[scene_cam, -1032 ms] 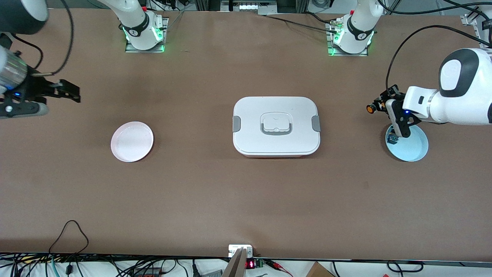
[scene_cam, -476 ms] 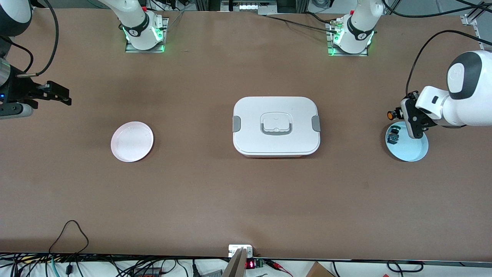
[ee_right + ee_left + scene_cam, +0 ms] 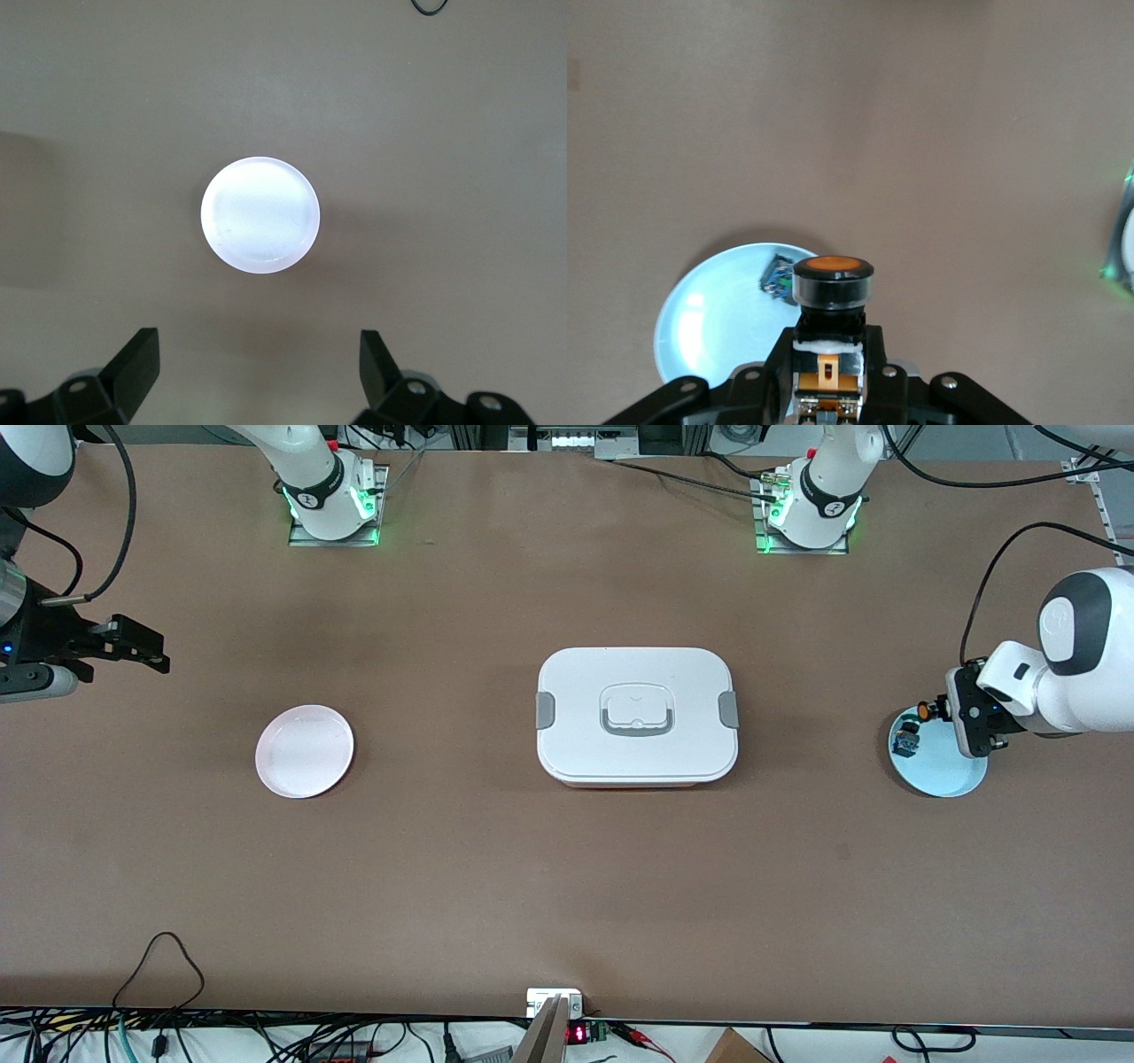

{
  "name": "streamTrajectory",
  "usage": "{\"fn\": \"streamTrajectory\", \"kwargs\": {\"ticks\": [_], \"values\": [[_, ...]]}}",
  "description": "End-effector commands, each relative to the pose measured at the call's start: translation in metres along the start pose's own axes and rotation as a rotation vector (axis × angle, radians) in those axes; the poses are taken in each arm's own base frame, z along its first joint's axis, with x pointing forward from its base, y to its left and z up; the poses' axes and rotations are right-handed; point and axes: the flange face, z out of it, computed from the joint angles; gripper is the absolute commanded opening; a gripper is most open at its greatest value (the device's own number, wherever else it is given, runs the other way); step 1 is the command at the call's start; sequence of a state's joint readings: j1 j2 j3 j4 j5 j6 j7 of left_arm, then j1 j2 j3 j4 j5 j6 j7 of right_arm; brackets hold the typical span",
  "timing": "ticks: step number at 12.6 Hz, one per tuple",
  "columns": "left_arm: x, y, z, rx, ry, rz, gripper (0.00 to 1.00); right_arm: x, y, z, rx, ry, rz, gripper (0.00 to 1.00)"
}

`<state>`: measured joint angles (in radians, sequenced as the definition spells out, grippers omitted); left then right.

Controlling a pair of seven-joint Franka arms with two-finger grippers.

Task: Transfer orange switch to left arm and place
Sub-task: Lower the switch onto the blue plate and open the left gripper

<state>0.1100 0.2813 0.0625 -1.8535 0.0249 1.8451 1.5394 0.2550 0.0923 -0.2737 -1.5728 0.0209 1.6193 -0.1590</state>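
Since the earlier frames, I note the left claw (image 3: 941,710) has drawn back toward the right edge of the front view and now hangs over the blue plate (image 3: 948,772), where a second ago it sat farther toward the centre. The right claw (image 3: 146,648) has shifted only slightly at the left edge of the frame.

The left claw is pinching the orange switch (image 3: 923,710), cap pointing toward the box (image 3: 636,716); in the left wrist view the switch (image 3: 832,292) stands upright between the pressed fingers, body gripped and cap left free, which I judge leaves something for the other arm to take. A second small switch (image 3: 905,740) lies on the blue plate, untouched.

The right claw (image 3: 257,363) stands spread wide, empty, over bare bench (image 3: 567,886) in the upper left of the front view, with the pink plate (image 3: 305,750) lower in the frame; the right wrist view looks straight down on that plate (image 3: 260,215). I take this arm to be waiting for the handover.

The box sits mid-frame, squarely between the two arms, so any handover must pass around or above it.
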Motion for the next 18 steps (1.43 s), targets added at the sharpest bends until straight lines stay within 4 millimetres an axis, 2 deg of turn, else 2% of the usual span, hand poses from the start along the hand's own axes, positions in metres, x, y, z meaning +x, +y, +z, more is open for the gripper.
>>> {"fn": "streamTrajectory", "kwargs": {"ticks": [1, 10, 12, 13, 16, 18], "values": [[-0.015, -0.015, 0.014, 0.023, -0.024, 0.082, 0.00, 0.000, -0.005, -0.006, 0.012, 0.015, -0.005, 1.00], [-0.059, -0.057, 0.060, 0.058, -0.106, 0.143, 0.00, 0.000, -0.003, -0.005, 0.014, 0.014, -0.002, 1.00], [-0.062, -0.062, 0.078, 0.035, -0.101, 0.148, 0.00, 0.000, -0.003, -0.005, 0.014, 0.014, 0.000, 1.00], [-0.063, -0.069, 0.077, 0.054, -0.106, 0.151, 0.00, 0.000, -0.003, -0.006, 0.014, 0.016, 0.000, 1.00], [-0.067, -0.078, 0.101, 0.046, -0.102, 0.180, 0.00, 0.000, -0.003, -0.006, 0.014, 0.016, 0.000, 1.00], [-0.077, -0.082, 0.114, 0.052, -0.099, 0.171, 0.00, 0.000, -0.003, -0.006, 0.014, 0.016, -0.002, 1.00]]}}
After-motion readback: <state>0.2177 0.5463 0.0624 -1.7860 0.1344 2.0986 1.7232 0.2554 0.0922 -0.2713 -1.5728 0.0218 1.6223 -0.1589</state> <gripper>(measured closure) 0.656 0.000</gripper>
